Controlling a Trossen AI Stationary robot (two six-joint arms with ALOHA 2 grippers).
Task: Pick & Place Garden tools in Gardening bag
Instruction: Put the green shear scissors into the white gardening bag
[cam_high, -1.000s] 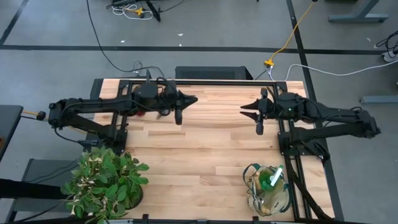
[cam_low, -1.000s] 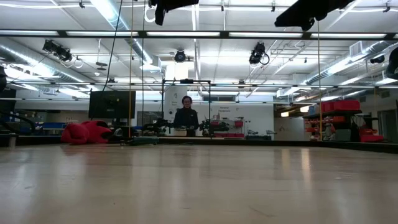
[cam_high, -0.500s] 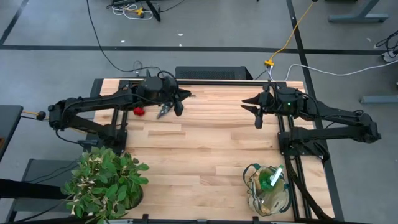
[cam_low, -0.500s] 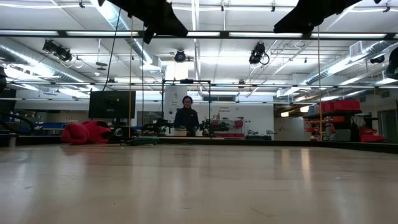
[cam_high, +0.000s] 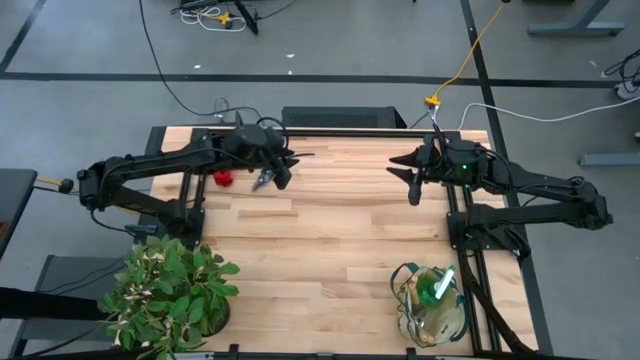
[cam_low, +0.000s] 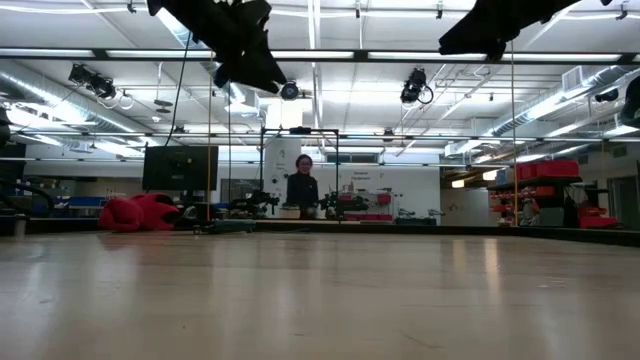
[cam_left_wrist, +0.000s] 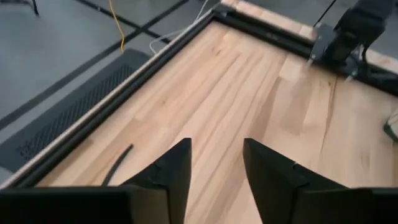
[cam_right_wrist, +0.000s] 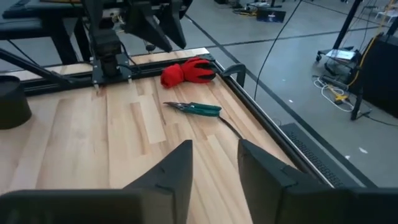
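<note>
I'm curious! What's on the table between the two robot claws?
Nothing. In the high view, only bare wooden table lies between the left claw and the right claw. The red gloves and shears lie by the left claw.

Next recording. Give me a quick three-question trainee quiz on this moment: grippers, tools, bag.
1. True or false: the left gripper is shut on the red gloves.
2. The gardening bag stands: A) on the left arm's side; B) on the right arm's side; C) midway between the arms.
3. Which tool lies beside the gloves?
Key: 1 false: it is open and empty, as is the right gripper. 2 B. 3 the pruning shears.
</note>
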